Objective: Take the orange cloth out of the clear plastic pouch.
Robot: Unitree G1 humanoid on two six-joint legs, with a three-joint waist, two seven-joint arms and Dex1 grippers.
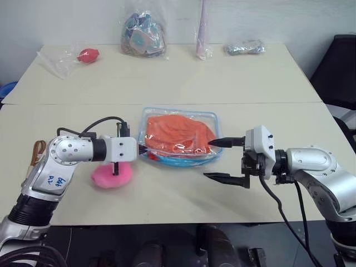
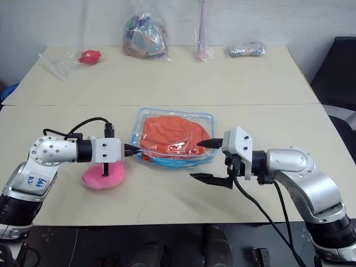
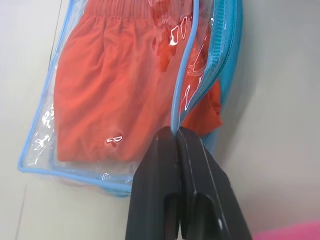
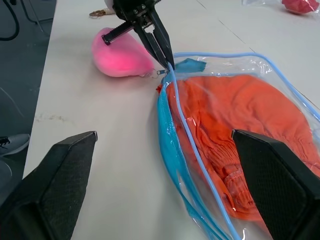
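My left gripper (image 3: pixel 176 137) is pinched together on the blue-trimmed rim of the clear plastic pouch (image 1: pixel 208 119) at its nine o'clock corner. My right gripper (image 1: pixel 222 159) waits at the pouch's three o'clock side, fingers wide apart, holding nothing. The pouch mouth gapes along the near edge, but the orange cloth (image 1: pixel 177 133) lies mostly inside. I judge the opening done; grasping the cloth and pulling it out remain.

left gripper (image 1: pixel 143 149) clamped, right gripper (image 1: pixel 222 159) spread wide
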